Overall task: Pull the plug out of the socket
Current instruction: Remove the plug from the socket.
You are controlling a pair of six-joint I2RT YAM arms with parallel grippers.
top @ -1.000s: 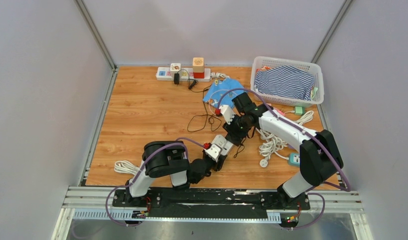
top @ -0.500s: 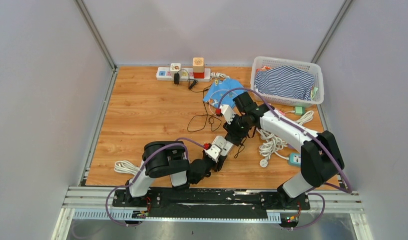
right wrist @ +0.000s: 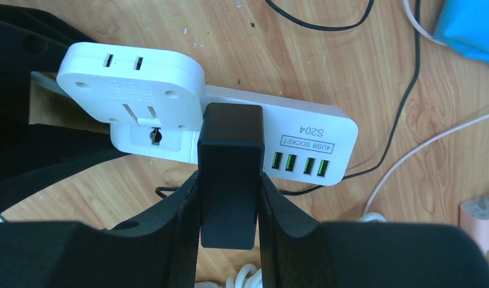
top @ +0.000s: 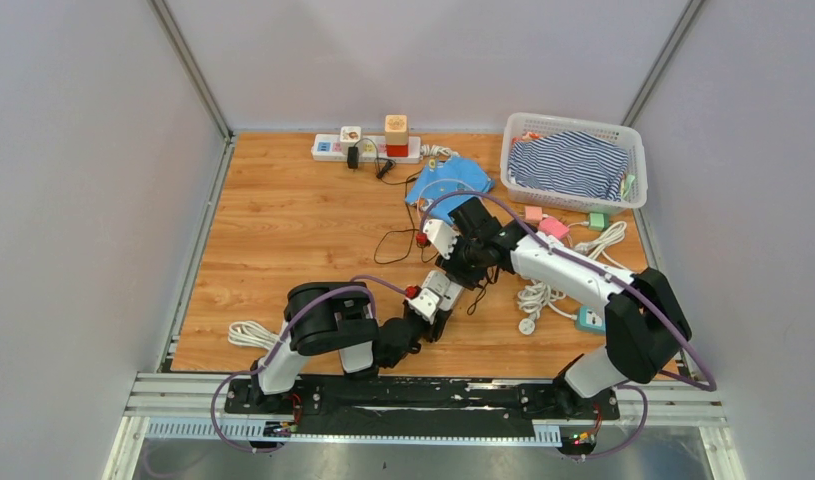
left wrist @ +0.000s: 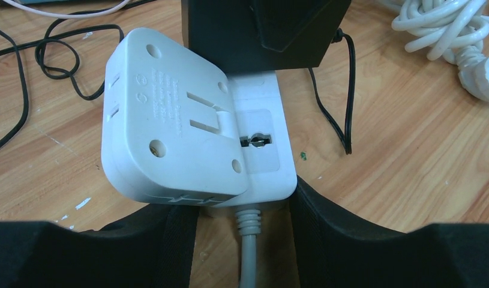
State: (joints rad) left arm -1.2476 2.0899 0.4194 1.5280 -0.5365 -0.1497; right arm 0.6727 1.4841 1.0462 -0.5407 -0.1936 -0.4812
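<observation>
Firmly, the right gripper (right wrist: 228,183) pinched a black plug (right wrist: 230,135), one black finger (right wrist: 179,207) pressed to each narrow side of its boxy body. That plug stood on the face of a white power strip (right wrist: 326,123), between a white rounded-square adapter (right wrist: 131,75) and a row of four green USB ports (right wrist: 299,163); how deep its pins sat could not be told. The left gripper (left wrist: 242,210) was closed on the opposite end of the same strip, its fingers (left wrist: 317,222) flanking the short end where a grey cable (left wrist: 248,252) came out, the right one touching the strip's corner. From the left wrist, the adapter overlapped much of the strip's face, with the plug at its far edge. The strip lay low over the wooden table (top: 283,230), roughly midway between the two arms. A thin black cord (left wrist: 344,96) ran across the boards just beside the strip, and a coiled white cable (left wrist: 440,30) lay near it on the right. Farther off were a blue cloth (right wrist: 470,24), a pink charger (right wrist: 479,213), a white basket (top: 511,150) holding a striped cloth (top: 568,165) at the far right corner, and a second power strip (top: 328,148) along the far edge.
</observation>
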